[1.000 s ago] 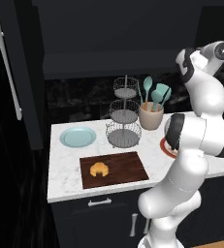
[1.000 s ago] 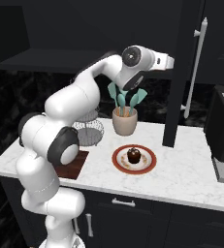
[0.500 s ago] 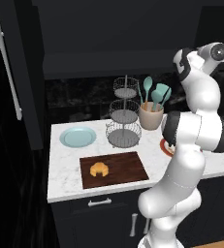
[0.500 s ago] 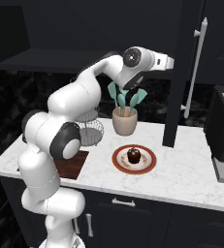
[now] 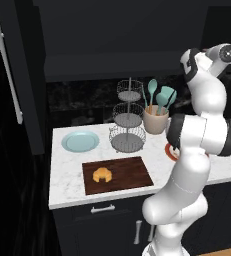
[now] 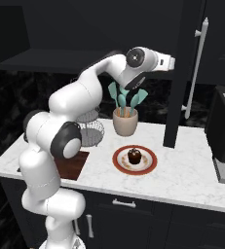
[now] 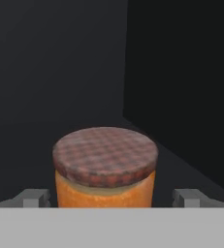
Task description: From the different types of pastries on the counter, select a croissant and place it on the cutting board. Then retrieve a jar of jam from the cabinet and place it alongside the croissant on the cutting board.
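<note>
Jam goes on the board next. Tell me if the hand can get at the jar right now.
Probably yes. The open hand faces the jam jar, one finger either side, with nothing between them.

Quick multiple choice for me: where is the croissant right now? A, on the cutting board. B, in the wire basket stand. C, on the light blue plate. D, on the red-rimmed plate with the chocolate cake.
A: the croissant lies on the dark wooden cutting board, apart from the light blue plate behind it on the counter.
</note>
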Robot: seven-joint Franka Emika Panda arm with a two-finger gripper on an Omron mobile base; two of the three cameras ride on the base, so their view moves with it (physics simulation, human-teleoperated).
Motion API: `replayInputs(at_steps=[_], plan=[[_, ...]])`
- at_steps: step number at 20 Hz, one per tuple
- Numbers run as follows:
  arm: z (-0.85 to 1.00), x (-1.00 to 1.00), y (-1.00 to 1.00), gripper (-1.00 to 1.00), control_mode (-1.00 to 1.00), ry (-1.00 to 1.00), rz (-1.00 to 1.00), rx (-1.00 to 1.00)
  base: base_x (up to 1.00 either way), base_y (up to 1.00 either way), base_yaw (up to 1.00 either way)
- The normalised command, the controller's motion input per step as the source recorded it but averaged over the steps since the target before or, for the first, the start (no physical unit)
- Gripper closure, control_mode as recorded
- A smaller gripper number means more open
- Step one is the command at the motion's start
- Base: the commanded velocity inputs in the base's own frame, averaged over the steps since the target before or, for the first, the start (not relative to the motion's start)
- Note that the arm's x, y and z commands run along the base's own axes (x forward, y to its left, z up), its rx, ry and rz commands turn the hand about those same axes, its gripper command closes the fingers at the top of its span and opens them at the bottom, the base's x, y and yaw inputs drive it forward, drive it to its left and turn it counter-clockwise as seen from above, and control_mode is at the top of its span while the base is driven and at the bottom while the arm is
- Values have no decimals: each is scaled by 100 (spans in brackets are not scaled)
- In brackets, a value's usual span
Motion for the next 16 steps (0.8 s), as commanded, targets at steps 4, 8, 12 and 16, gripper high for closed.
replayInputs(at_steps=[4, 8, 12, 16], plan=[[-4, 24, 3, -100, -100, 0, 0, 0, 0, 0, 0], [0, 13, 0, 100, -100, 0, 0, 0, 0, 0, 0], [0, 0, 0, 100, -100, 0, 0, 0, 0, 0, 0], [1, -8, 0, 100, -100, 0, 0, 0, 0, 0, 0]])
